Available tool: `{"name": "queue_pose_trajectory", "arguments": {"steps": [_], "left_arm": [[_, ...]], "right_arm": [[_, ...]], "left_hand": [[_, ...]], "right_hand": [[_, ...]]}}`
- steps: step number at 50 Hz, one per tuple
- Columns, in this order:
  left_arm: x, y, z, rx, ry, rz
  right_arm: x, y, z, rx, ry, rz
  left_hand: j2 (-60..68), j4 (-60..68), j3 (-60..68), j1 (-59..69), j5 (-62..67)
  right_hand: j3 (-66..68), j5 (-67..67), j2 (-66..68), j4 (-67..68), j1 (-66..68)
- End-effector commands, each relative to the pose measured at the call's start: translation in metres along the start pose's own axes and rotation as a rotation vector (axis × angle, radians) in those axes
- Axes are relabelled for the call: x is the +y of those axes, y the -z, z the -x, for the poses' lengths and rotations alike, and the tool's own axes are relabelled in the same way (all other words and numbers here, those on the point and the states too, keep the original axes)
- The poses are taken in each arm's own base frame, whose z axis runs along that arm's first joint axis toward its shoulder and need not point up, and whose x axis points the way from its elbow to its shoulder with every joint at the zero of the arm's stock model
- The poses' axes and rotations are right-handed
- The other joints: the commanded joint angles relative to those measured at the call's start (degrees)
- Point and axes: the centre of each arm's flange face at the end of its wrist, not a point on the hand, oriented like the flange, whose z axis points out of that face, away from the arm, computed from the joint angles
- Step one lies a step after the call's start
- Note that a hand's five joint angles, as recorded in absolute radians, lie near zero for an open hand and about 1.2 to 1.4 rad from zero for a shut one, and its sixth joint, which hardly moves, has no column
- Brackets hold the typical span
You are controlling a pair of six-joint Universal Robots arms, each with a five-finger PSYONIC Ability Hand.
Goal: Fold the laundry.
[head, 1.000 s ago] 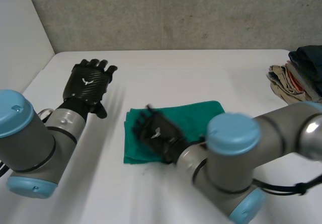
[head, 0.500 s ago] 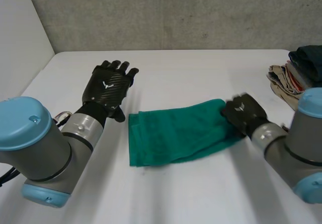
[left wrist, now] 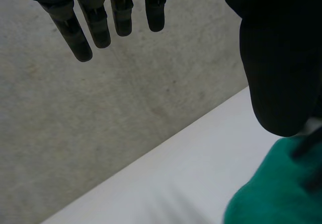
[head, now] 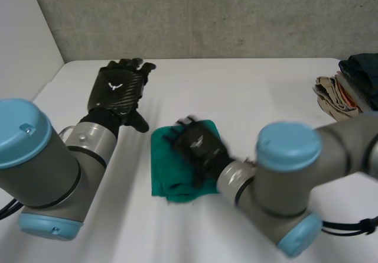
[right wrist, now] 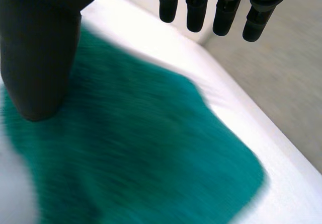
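Lying bunched into a compact, doubled-over shape on the smooth white counter (head: 254,91), the soft green cloth (head: 163,164) sits near the middle, its outline rounded and uneven. The black right hand (head: 198,146) is over the cloth's middle with fingers straight and thumb extended, gripping nothing; contact with the fabric cannot be determined. The black left hand (head: 116,91), with a carbon-weave back, is beside the cloth's far corner and apart from it, fingers straight, empty. A pile of folded beige and dark garments (head: 347,88) lies at the counter's right end, partly cut off. A rough grey concrete wall (head: 207,15) backs the counter. The right hand covers much of the cloth, and the weave cannot be made out
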Motion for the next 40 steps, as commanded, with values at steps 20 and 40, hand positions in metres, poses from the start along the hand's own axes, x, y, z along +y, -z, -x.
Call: {"name": "queue_pose_trajectory", "arguments": {"steps": [20, 40], "left_arm": [[0.082, -0.013, -0.058, 0.038, 0.042, 0.487], [-0.008, -0.019, -0.033, 0.126, -0.048, 0.214]], "right_arm": [[0.047, -0.027, -0.077, 0.068, -0.538, 0.333], [-0.023, -0.001, -0.085, 0.242, 0.022, 0.154]], "left_hand": [[3.2, 3.34, 2.76, 3.03, 2.47], [-1.0, -0.86, -1.45, -1.18, -1.73]], "right_hand": [[-2.08, -2.41, -2.23, -2.14, -2.67], [-2.08, -2.41, -2.23, -2.14, -2.67]]}}
